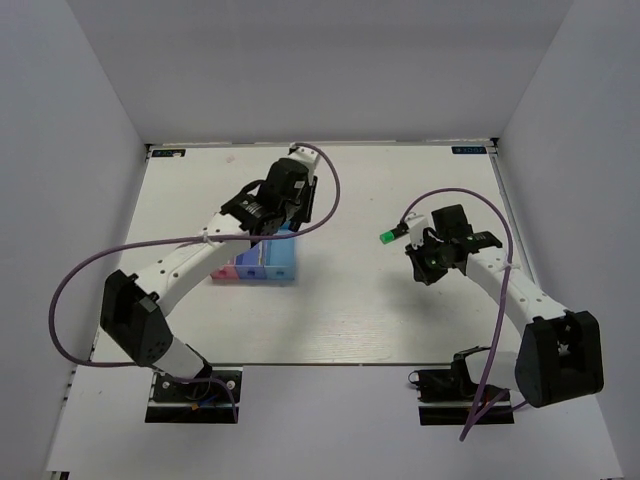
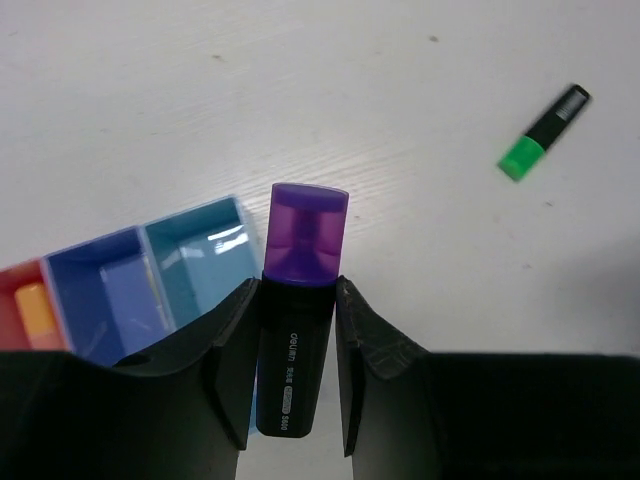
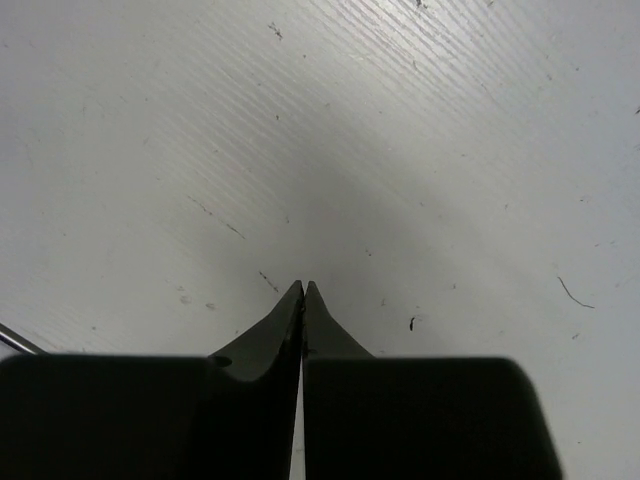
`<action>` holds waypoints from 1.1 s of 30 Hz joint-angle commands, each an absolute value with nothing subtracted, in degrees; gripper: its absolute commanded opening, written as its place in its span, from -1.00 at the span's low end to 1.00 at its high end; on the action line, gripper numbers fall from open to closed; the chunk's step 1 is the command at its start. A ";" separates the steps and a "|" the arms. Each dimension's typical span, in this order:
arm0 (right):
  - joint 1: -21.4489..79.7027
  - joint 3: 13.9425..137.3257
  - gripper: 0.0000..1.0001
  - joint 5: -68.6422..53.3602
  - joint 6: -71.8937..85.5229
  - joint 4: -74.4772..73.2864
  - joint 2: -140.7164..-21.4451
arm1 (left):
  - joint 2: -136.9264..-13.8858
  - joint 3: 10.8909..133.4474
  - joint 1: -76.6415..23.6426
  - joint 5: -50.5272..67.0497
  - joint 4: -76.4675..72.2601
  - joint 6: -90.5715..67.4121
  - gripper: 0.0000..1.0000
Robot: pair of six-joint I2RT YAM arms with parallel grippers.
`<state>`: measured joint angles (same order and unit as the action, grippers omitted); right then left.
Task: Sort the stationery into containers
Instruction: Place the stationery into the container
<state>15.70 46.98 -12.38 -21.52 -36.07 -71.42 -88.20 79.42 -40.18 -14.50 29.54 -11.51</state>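
A black highlighter with a purple end [image 2: 303, 250] is clamped upright between my left gripper's [image 2: 298, 288] jaws, just right of the light blue bin [image 2: 196, 262]. The three joined containers [image 1: 256, 266] sit below that gripper [image 1: 277, 216] in the top view. The dark blue bin [image 2: 100, 290] holds a pale blue piece. The pink-red bin [image 2: 12, 300] holds an orange marker [image 2: 36, 308]. A green-ended black highlighter [image 1: 390, 236] lies on the table, seen also in the left wrist view as the same highlighter [image 2: 543, 133]. My right gripper [image 3: 303, 287] is shut on nothing over bare table, just right of it [image 1: 425, 262].
The white table [image 1: 350, 310] is walled at the back and both sides. Purple cables loop off both arms. The left arm [image 1: 180, 262] stretches diagonally over the table's left half.
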 commanded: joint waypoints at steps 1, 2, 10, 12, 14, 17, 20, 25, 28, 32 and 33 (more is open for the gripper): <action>14.94 48.07 -1.00 -14.85 -21.71 -36.91 -71.98 | -87.98 75.85 -39.73 -25.57 29.09 -15.47 -0.99; 15.12 48.25 -1.00 -15.38 -21.88 -37.09 -72.50 | -88.15 75.85 -39.90 -26.71 29.35 -15.82 -0.99; 13.98 48.51 -0.70 -15.73 -21.80 -37.53 -73.04 | -92.98 75.59 -38.76 -31.63 30.59 -16.43 -0.99; 13.80 48.52 -0.53 -16.17 -21.88 -37.70 -72.95 | -93.60 75.41 -38.24 -31.47 30.50 -17.05 -0.99; 13.62 48.78 -0.37 -16.61 -21.97 -37.97 -73.04 | -94.92 75.41 -37.88 -31.29 30.32 -17.49 -0.99; 13.36 49.04 -0.25 -16.87 -21.89 -38.32 -72.69 | -96.50 75.41 -37.00 -30.41 30.76 -18.10 -0.77; 13.19 48.87 -0.21 -17.14 -21.97 -38.23 -72.25 | -96.94 74.01 -37.00 -30.24 29.45 -18.37 -0.35; 12.83 48.95 -0.19 -17.49 -21.97 -38.50 -71.98 | -97.47 74.00 -36.83 -29.88 29.35 -18.90 -0.20; 12.66 48.96 -0.03 -17.67 -22.15 -38.50 -72.16 | -97.65 74.79 -37.00 -29.71 29.97 -19.07 -0.14; 12.66 49.04 0.26 -17.49 -22.24 -38.67 -72.25 | -97.12 75.41 -36.91 -29.53 30.50 -19.07 0.03; 12.57 49.13 0.26 -17.66 -22.15 -38.76 -72.25 | -97.12 75.24 -37.00 -29.62 30.67 -19.07 0.03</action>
